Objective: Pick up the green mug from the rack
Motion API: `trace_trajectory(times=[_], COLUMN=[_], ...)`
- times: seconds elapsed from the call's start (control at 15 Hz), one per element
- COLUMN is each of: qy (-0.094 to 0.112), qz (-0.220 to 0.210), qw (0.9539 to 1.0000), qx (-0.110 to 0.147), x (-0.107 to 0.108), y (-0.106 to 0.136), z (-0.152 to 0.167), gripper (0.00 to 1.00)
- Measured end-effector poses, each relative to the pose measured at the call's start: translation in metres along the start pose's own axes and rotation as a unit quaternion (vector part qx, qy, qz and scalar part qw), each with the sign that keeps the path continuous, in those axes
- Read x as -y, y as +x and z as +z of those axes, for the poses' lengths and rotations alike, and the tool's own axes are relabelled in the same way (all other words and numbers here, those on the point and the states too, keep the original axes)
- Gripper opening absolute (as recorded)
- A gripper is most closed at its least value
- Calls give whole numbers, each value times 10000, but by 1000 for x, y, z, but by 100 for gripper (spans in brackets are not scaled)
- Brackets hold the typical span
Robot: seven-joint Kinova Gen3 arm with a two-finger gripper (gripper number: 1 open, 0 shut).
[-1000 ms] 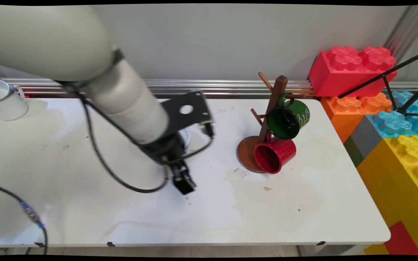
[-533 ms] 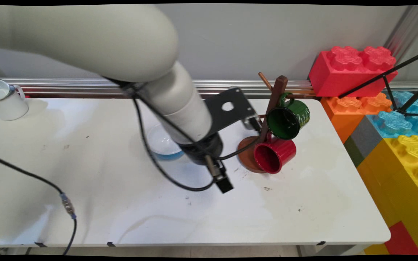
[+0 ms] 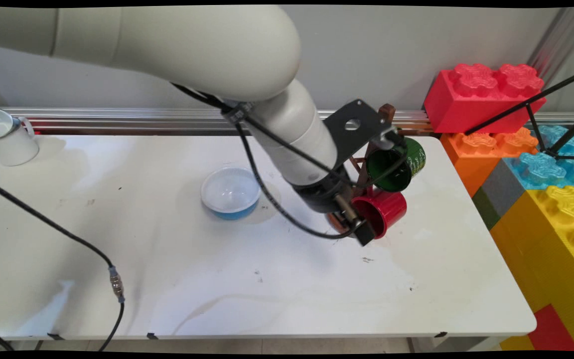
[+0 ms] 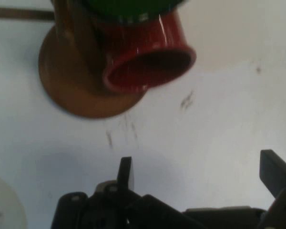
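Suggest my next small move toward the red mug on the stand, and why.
Probably ease the tool forward and slightly left in the hand view. It is open and empty, the red mug hangs on the stand with its mouth facing the camera, and bare table lies between them.

red mug [image 3: 385, 212]; green mug [image 3: 396, 167]

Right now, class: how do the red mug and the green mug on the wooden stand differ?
The red mug hangs low, by the mug stand's round base; the green mug hangs higher. The open gripper is right at the red mug, farther from the green mug. Both hang tilted, mouths facing the camera.
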State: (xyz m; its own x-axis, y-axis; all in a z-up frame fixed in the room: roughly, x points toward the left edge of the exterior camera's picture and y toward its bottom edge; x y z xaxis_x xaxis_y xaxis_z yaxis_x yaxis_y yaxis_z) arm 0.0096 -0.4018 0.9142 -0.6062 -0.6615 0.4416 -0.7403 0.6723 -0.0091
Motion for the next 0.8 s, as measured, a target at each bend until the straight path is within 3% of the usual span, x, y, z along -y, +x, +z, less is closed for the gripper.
trace_trajectory(times=[0.33, 0.8], qy=[-150, -276], qz=[-444, -814], qw=[9978, 9903], qx=[-469, -1094], x=[-2, -7], y=[21, 46], z=[-4, -17], gripper=[100, 100])
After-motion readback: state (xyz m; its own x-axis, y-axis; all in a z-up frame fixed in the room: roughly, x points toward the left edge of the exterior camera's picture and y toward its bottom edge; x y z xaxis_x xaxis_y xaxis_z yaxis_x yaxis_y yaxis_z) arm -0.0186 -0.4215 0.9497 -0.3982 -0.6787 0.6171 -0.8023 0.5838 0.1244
